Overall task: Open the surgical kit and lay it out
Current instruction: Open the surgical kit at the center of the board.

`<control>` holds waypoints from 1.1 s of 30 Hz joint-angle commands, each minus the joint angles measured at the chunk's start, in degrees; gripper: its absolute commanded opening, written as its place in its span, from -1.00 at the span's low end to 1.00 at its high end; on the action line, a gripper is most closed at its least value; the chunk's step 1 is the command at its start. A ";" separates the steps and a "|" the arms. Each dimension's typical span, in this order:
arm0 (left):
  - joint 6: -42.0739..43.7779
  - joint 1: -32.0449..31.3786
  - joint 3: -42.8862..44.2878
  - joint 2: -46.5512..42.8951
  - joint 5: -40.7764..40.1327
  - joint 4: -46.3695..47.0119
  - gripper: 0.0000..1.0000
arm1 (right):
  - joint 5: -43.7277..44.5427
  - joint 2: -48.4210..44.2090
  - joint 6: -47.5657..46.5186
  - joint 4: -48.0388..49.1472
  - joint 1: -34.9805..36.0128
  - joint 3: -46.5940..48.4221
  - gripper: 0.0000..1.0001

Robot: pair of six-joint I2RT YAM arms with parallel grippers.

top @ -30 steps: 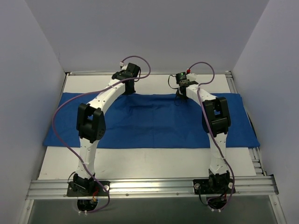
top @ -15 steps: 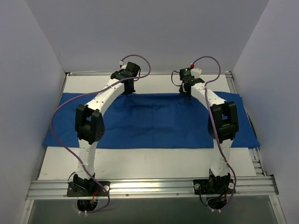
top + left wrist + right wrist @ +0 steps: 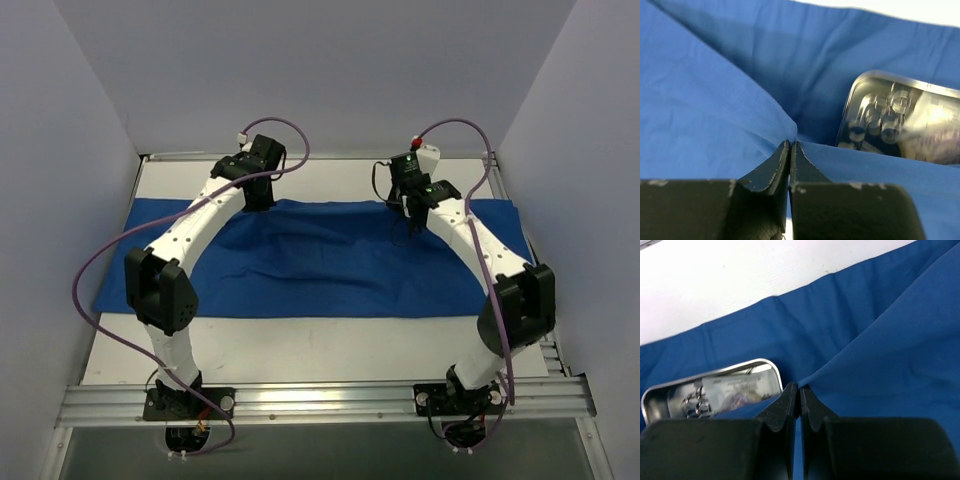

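Table (image 3: pixel 300 350), left claw (image 3: pixel 790 143), right claw (image 3: pixel 799 386), both pinching wrap (image 3: pixel 330 265)

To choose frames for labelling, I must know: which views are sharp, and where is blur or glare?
Top external view: sharp, evenly lit, only soft shadows on the blue cloth wrap. Left wrist view: the steel tray is blurred, with bright glare on its rim. Right wrist view: tray only slightly soft; the table behind is washed out white.

Soft matt cloth, bright steel.
Blue cloth (image 3: pixel 330 260) looks woven, matt, softly creased; the tray (image 3: pixel 850 112) is polished metal, mirror-glossy, instruments (image 3: pixel 880 120) inside gleaming too; table (image 3: pixel 330 345) smooth, matt white.
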 commanded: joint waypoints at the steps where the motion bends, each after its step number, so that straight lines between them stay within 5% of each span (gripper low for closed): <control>1: -1.59 -0.15 -4.24 -8.89 -0.83 -4.83 -0.95 | 3.05 -7.84 -1.03 -4.84 2.15 -2.84 -1.00; 10: -14.06 -4.90 -23.82 -31.38 7.85 -20.02 -0.95 | -4.06 -34.35 3.88 -22.33 7.78 -14.27 -1.00; 23: -24.62 -7.36 -47.64 -62.77 31.40 -35.94 -0.85 | -33.85 -64.27 14.88 -46.94 8.05 -19.38 -0.91; 26: -25.85 -7.36 -49.95 -69.87 34.24 -38.41 -0.73 | -39.29 -67.70 15.22 -49.15 7.88 -20.34 -0.71; 33: -26.29 -7.28 -51.37 -71.31 38.21 -36.66 0.19 | -36.16 -67.54 14.71 -48.71 7.26 -20.17 -0.04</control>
